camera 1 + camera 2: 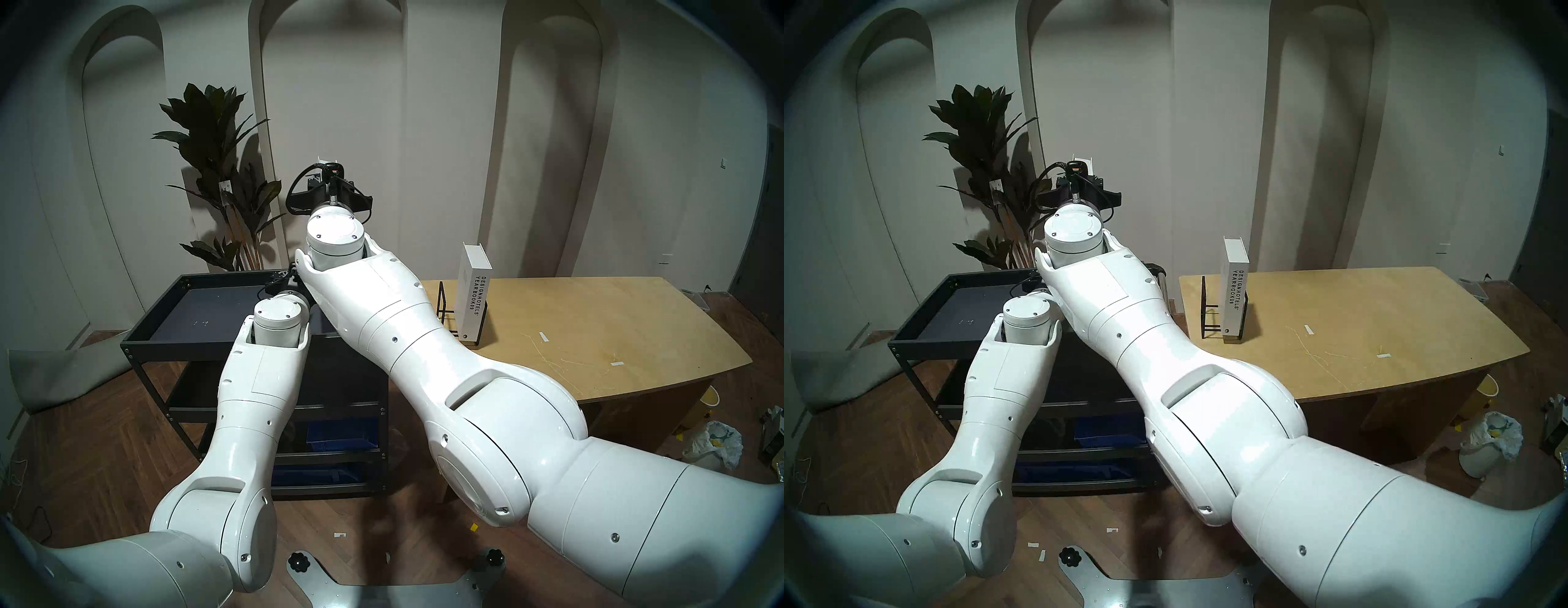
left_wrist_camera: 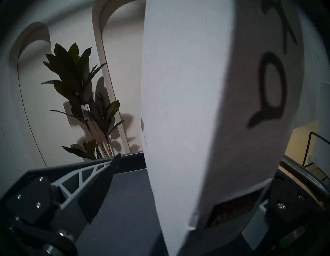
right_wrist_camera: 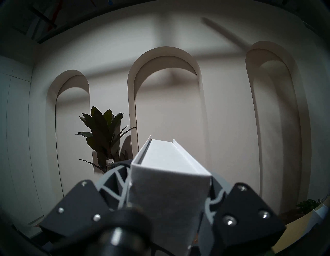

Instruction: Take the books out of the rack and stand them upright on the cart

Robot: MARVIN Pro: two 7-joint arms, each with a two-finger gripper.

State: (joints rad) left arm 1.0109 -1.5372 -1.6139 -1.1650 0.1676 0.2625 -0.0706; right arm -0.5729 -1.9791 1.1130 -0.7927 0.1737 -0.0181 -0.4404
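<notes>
Right pincer [image 3: 169,202] clamps tall white book [image 3: 169,178] over cart [image 2: 125,205]; left pincer [image 2: 178,187] wide beside it. Yearbook [image 1: 473,293] upright in rack [image 1: 445,301], worktop [image 1: 594,322] left edge.

Both head views look down and forward from above the arms, well back, taking in the cart [image 1: 152,344], the desk [image 1: 594,322], the rack [image 1: 1210,310] and the arched back wall; they share nearly the whole scene, shifted slightly sideways. The left wrist view sits low over the cart's top tray, pressed close to a white book [image 2: 187,107], facing the plant [image 2: 75,85]. The right wrist view tilts upward at the arches, that plant at its lower left.
</notes>
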